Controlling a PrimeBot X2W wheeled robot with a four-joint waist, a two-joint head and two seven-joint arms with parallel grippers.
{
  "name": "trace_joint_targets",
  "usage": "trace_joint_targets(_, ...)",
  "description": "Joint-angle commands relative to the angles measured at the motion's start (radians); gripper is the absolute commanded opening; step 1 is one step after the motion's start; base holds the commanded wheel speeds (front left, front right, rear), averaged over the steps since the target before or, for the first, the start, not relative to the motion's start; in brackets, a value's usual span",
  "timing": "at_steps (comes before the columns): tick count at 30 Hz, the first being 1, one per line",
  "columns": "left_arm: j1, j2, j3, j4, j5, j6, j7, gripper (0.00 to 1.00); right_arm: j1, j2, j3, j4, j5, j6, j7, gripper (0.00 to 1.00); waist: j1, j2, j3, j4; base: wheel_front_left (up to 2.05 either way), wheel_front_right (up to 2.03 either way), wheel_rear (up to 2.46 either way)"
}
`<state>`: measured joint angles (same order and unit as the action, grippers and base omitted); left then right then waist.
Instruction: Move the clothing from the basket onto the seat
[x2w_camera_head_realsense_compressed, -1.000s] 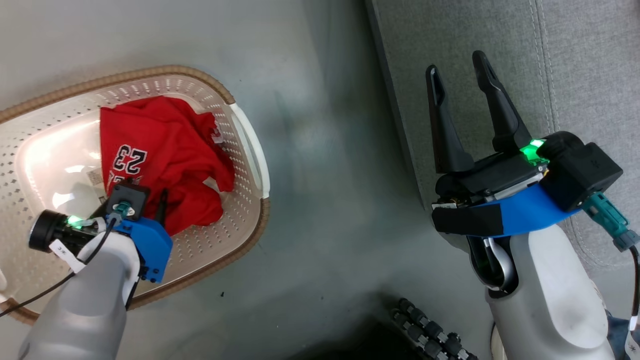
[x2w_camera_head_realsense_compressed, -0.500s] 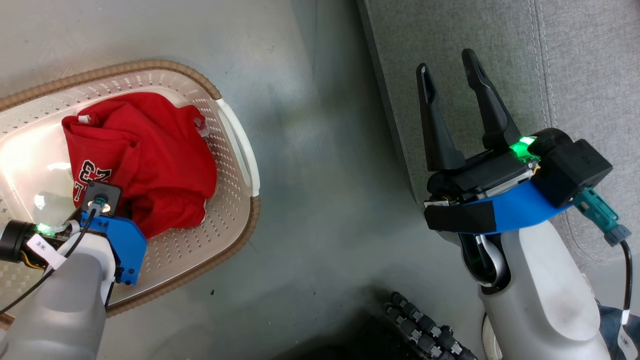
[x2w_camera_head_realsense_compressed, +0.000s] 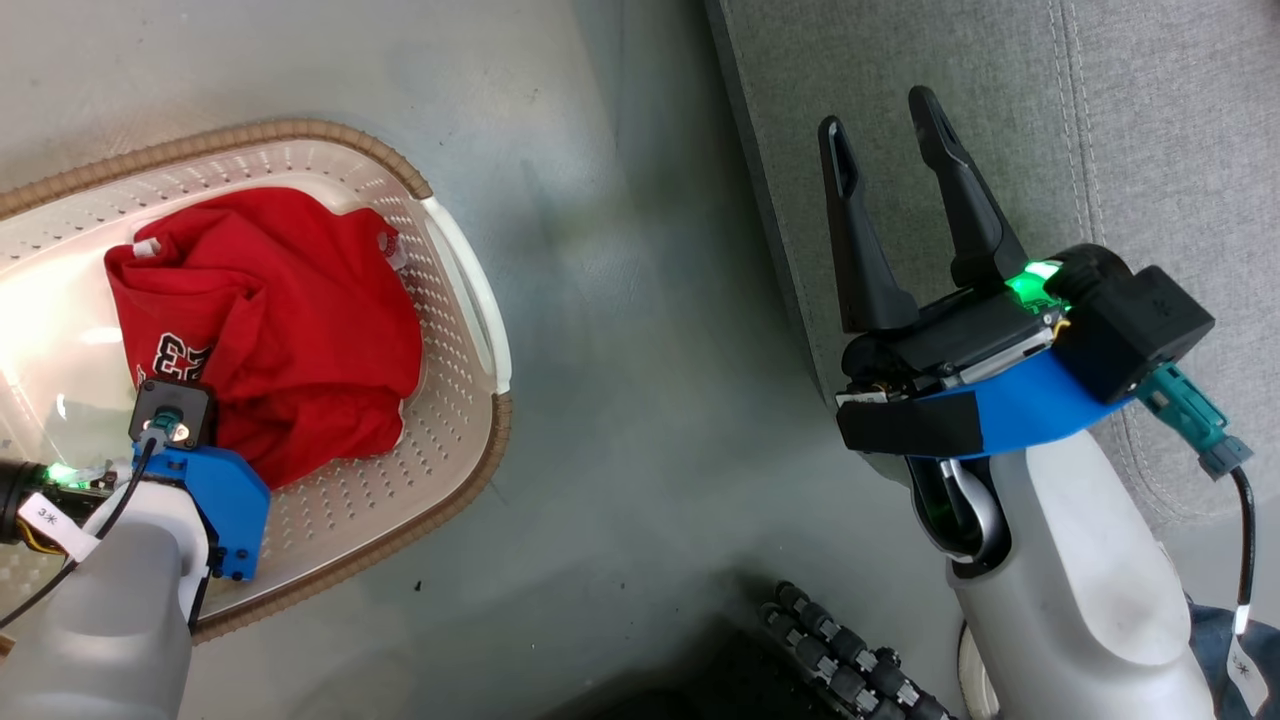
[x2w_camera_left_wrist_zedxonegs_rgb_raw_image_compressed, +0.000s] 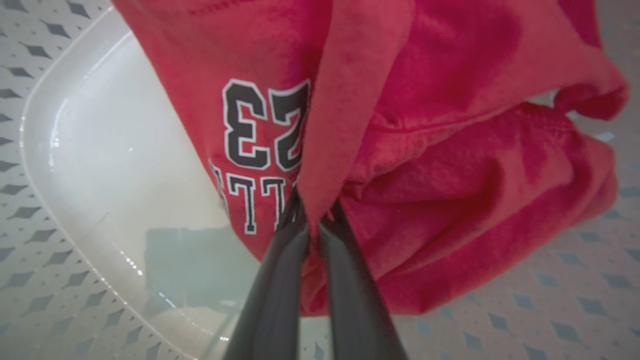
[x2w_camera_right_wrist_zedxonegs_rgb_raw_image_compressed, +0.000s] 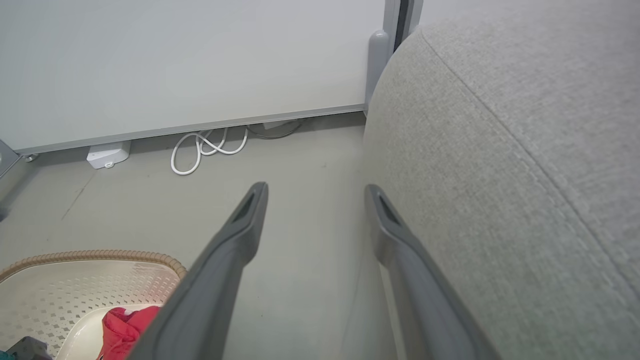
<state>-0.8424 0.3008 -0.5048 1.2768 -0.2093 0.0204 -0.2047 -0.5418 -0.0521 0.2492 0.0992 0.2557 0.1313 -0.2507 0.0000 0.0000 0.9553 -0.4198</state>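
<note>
Red clothing (x2w_camera_head_realsense_compressed: 290, 310) with a black-and-white "23" lies bunched in the cream perforated basket (x2w_camera_head_realsense_compressed: 462, 290) on the floor at the left. I cannot tell whether it is one garment or two. In the left wrist view my left gripper (x2w_camera_left_wrist_zedxonegs_rgb_raw_image_compressed: 312, 212) is shut on a fold of the red clothing (x2w_camera_left_wrist_zedxonegs_rgb_raw_image_compressed: 450, 150), which hangs over the basket's glossy bottom (x2w_camera_left_wrist_zedxonegs_rgb_raw_image_compressed: 110, 165). My right gripper (x2w_camera_head_realsense_compressed: 878, 112) is open and holds nothing, hovering over the left edge of the grey seat (x2w_camera_head_realsense_compressed: 1150, 120). The right wrist view shows that gripper (x2w_camera_right_wrist_zedxonegs_rgb_raw_image_compressed: 316, 190) open beside the seat's rounded side (x2w_camera_right_wrist_zedxonegs_rgb_raw_image_compressed: 500, 150).
Grey floor (x2w_camera_head_realsense_compressed: 620, 330) separates the basket from the seat. A white cable (x2w_camera_right_wrist_zedxonegs_rgb_raw_image_compressed: 207, 147) and a small white box (x2w_camera_right_wrist_zedxonegs_rgb_raw_image_compressed: 107, 154) lie along the far wall. A dark ribbed part (x2w_camera_head_realsense_compressed: 850, 660) of the robot's base sits at the bottom edge.
The head camera has shifted slightly. My left gripper has pulled the red clothing leftward inside the basket, spreading it a little wider. The right gripper stays open.
</note>
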Motion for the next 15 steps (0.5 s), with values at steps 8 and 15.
trace_joint_targets(8,0.027,-0.032,-0.003,0.007,-0.018,-0.012,-0.041,0.0,-0.018,0.003,-0.007,0.03,-0.019,-0.001,-0.009,1.0,0.0,0.0,-0.064,0.03,0.0,0.0,0.0)
trace_joint_targets(15,0.054,-0.108,-0.008,-0.019,-0.038,-0.042,-0.061,0.0,0.032,0.003,-0.038,0.064,-0.065,-0.001,0.009,1.0,0.0,0.0,-0.239,0.108,0.0,0.0,0.0)
